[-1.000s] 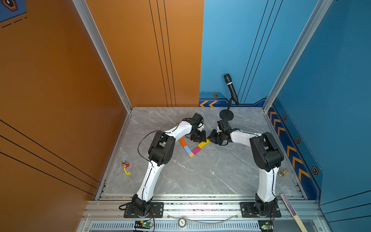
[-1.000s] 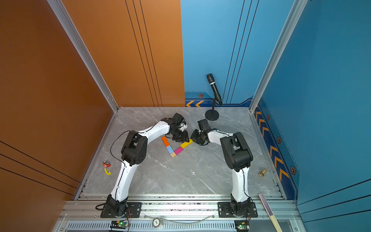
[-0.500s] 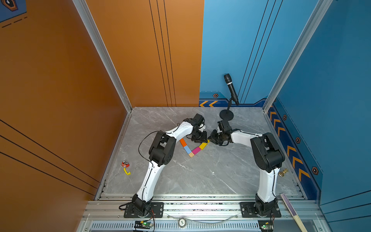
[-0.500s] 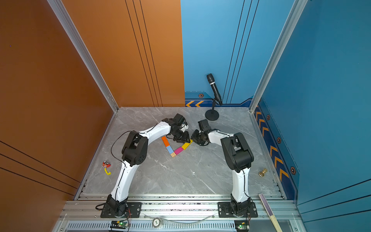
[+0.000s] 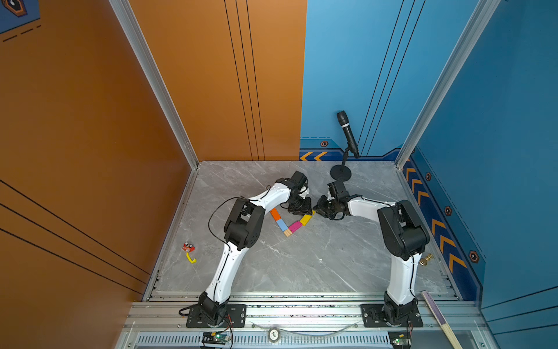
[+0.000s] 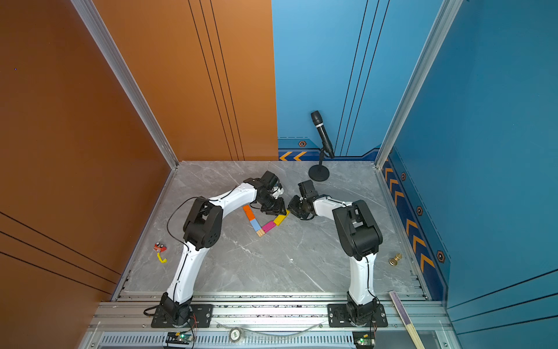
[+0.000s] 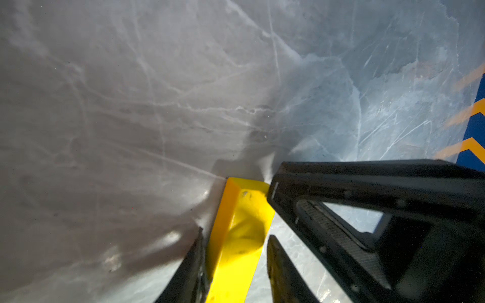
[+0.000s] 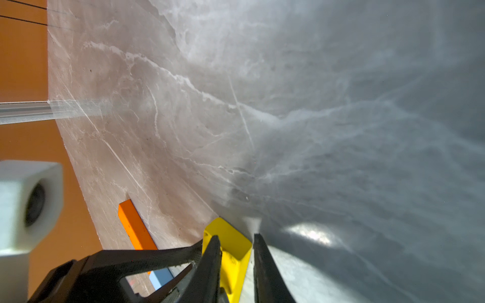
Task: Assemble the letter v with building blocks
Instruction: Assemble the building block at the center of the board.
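Lying by the front rail (image 5: pixel 302 311), well in front of the right gripper (image 5: pixel 315 209), is a pale slatted stick (image 5: pixel 439 320); a round tag (image 5: pixel 274 334) on the rail carries a mark too small to read. Farther in, a brass knob (image 5: pixel 425 260) sits near the counter's (image 5: pixel 302 266) right edge and a red-and-yellow gadget (image 5: pixel 188 251) near its left edge, both well apart from either gripper. Mid-counter the letter v (image 5: pixel 293 227) lies flat: orange block (image 5: pixel 275 213), light blue block (image 5: pixel 281 224), wood block (image 5: pixel 287 232) at the point, magenta block (image 5: pixel 296 225), yellow block (image 5: pixel 306 219). The left gripper (image 5: pixel 301 209) and the right gripper crowd just beside one another over the yellow block's upper end, each part open about it, their black bodies hiding that end in both top views. Beyond the right gripper a microphone (image 5: pixel 347 134) stands on a round base (image 5: pixel 340 173), before the blue wall's (image 5: pixel 332 75) orange chevrons (image 5: pixel 314 156).
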### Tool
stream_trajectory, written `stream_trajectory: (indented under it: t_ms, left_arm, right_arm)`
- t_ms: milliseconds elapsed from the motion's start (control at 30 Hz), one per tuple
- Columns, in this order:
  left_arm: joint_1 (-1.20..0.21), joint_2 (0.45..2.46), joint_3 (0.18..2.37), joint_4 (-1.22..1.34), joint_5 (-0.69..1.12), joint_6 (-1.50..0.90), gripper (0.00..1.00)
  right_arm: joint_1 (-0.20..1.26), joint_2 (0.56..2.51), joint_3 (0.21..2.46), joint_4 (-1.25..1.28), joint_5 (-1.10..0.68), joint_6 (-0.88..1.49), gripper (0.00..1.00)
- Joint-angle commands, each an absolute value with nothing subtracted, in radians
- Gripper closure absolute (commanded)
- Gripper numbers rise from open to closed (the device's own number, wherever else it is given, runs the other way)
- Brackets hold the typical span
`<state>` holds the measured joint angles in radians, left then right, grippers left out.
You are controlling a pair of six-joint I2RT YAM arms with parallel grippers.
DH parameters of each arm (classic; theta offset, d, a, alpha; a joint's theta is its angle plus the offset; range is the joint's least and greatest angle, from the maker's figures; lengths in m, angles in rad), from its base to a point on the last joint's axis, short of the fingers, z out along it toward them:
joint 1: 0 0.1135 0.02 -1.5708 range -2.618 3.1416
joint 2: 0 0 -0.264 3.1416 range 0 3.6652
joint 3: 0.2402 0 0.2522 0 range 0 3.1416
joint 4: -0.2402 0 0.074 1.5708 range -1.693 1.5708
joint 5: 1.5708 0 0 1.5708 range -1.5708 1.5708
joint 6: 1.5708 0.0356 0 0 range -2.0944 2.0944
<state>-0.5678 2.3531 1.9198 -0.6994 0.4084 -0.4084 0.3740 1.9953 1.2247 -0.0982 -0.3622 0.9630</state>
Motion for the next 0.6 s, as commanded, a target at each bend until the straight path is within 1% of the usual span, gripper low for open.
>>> stream_trajectory:
  t_ms: [0,67,200,300,567]
  left_arm:
    - [-0.558,2.372,1.919,-0.722,0.413,-0.404,0.59]
    - [-0.558,2.372,1.919,-0.723,0.411,-0.403,0.59]
    - [-0.558,2.372,1.924,-0.723,0.410,-0.406,0.54]
    - [-0.558,2.369,1.936,-0.723,0.407,-0.408,0.48]
    - [-0.545,2.360,1.977,-0.723,0.407,-0.413,0.47]
  right_arm:
    - [0.373,1.958,1.209,-0.097,-0.335,0.973,0.76]
    - [0.373,1.958,1.209,-0.097,-0.336,0.975,0.76]
    - [0.372,1.950,1.205,-0.096,-0.333,0.975,0.76]
    - [0.367,1.931,1.195,-0.092,-0.328,0.974,0.76]
    - [0.359,1.842,1.133,-0.072,-0.309,0.990,0.72]
